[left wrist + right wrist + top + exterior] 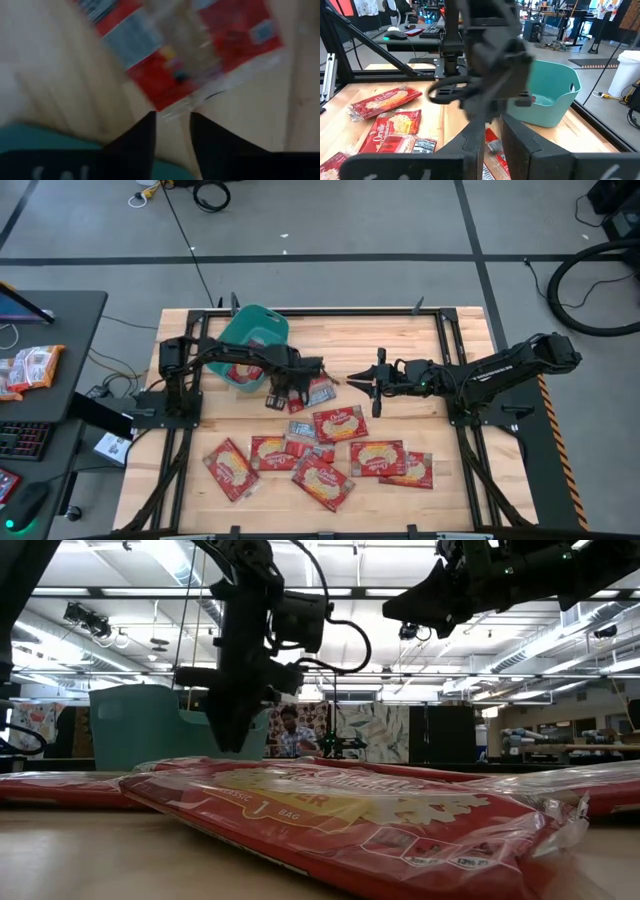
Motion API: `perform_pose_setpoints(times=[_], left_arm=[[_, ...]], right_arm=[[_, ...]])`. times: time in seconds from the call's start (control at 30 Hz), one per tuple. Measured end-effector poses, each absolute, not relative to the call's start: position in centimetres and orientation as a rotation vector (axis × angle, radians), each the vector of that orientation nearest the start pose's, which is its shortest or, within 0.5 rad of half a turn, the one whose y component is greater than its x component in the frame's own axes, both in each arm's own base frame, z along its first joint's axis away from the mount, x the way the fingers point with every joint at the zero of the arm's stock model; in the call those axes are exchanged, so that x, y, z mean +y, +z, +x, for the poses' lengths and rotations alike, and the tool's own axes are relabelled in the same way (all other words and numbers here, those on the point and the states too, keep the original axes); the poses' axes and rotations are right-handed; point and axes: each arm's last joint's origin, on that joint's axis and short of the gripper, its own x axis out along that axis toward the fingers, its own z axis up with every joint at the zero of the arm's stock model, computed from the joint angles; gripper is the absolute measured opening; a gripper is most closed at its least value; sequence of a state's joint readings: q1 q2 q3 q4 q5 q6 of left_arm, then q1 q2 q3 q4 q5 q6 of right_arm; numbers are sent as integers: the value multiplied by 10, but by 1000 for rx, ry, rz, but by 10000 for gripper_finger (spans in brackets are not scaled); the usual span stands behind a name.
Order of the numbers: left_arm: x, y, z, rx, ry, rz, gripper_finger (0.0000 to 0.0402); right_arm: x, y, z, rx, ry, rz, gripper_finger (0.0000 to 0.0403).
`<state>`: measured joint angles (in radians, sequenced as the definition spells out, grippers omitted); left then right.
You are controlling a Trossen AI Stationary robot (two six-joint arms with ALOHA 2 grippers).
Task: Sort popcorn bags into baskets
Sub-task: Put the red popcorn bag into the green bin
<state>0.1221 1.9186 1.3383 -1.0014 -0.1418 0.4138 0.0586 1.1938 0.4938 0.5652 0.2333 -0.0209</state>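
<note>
High view: the teal basket (255,330) sits at the far left of the desk (460,490), one popcorn bag (238,372) already inside. The left end effector (290,392) hangs just beside the basket, over a red bag. The other popcorn bags (340,424) are spread over the near half of the desk, some overlapping. The right end effector (357,379) waits mid-desk, holding nothing.

Low view: a near bag (340,810) lies flat and glossy with a crinkled seam. It looks light, floppy and probably slippery, so pinching an edge or corner seems best.

Left wrist view: both fingers (137,142) stand apart with nothing between them, above a bag (190,50) lying on the wood.

Right wrist view: the fingers (517,140) show a narrow gap and are empty. The left arm and the basket (555,92) lie ahead, with more bags (387,102) off to the side.
</note>
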Motion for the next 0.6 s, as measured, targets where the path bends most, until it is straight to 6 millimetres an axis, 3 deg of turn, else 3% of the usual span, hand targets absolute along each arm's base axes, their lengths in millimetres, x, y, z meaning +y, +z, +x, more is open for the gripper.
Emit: perform_pose_setpoints(times=[0.1,0.27,0.4,0.6], left_arm=[[28,166,344,1609,-140,472,157],[8,151,335,1635,-113,645,161],[-1,140,331,1623,-42,779,155],[-5,132,326,1616,-64,798,153]], right_arm=[[8,224,244,135,-173,-38,66],[8,224,244,133,-168,-19,66],[8,224,244,132,-155,-19,66],[8,225,244,125,-155,-18,66]])
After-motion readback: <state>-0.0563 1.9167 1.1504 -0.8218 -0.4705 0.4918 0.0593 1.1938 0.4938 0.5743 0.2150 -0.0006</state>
